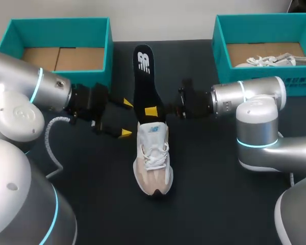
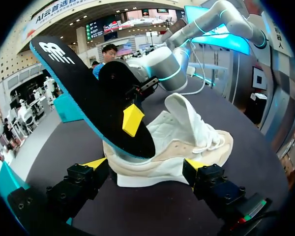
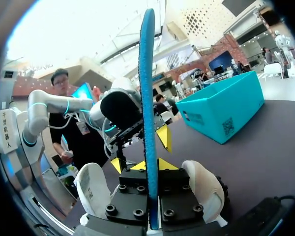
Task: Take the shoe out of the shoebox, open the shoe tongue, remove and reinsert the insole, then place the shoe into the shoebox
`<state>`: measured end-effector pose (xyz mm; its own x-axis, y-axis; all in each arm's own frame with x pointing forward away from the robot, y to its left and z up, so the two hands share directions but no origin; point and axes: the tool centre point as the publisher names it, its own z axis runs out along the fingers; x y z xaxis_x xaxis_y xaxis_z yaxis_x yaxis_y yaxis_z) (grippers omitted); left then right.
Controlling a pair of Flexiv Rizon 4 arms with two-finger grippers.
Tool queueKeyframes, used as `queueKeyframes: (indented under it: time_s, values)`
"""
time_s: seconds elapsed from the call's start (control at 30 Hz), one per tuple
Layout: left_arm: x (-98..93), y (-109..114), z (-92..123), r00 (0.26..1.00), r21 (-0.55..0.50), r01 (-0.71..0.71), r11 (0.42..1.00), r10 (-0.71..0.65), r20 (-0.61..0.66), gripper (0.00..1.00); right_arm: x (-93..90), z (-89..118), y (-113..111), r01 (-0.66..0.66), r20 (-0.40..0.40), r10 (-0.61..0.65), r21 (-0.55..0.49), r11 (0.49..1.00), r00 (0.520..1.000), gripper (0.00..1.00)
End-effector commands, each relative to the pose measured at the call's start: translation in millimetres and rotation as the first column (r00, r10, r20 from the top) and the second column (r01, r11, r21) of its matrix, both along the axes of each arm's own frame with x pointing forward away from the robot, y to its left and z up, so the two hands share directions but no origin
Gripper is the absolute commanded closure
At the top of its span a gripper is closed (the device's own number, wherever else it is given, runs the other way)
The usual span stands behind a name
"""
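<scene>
A white and beige shoe [image 1: 153, 158] lies on the dark table, toe toward the near edge, tongue [image 2: 187, 115] pulled up. The black insole [image 1: 143, 76] with a blue underside rises at a slant from the shoe's heel opening. My right gripper [image 1: 152, 111] is shut on the insole's lower part; the right wrist view shows the insole [image 3: 148, 98] edge-on between the closed fingers of the right gripper [image 3: 151, 166], with the shoe [image 3: 204, 184] under them. My left gripper [image 1: 125, 118] stands open just left of the heel. In the left wrist view, shoe [image 2: 177, 147] and insole [image 2: 88, 93] lie ahead of the left gripper [image 2: 146, 164].
A teal shoebox [image 1: 104, 61] stands at the back left with only its cardboard floor showing. A second teal box [image 1: 219, 56] at the back right holds another white shoe [image 1: 273, 60]. Both arms reach in over the table's middle.
</scene>
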<state>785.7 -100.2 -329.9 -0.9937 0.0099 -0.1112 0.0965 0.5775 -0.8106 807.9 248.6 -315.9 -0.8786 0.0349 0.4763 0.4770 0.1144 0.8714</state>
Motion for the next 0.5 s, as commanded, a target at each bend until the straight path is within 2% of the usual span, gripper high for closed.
queueKeyframes:
  time_s: [0.03,0.5]
  values:
    - [-1.1,-0.4,-0.4,1.000,0.002,-0.002,1.000,0.002,0.001,0.00,-7.0,-5.4,0.1,0.005,-0.011,-0.005,0.001,1.000,1.000,1.00]
    - [-1.1,-0.4,-0.4,1.000,0.002,-0.002,1.000,0.002,0.001,0.00,-30.6,-22.7,-3.3,0.008,-0.099,-0.008,-0.006,1.000,0.995,1.00]
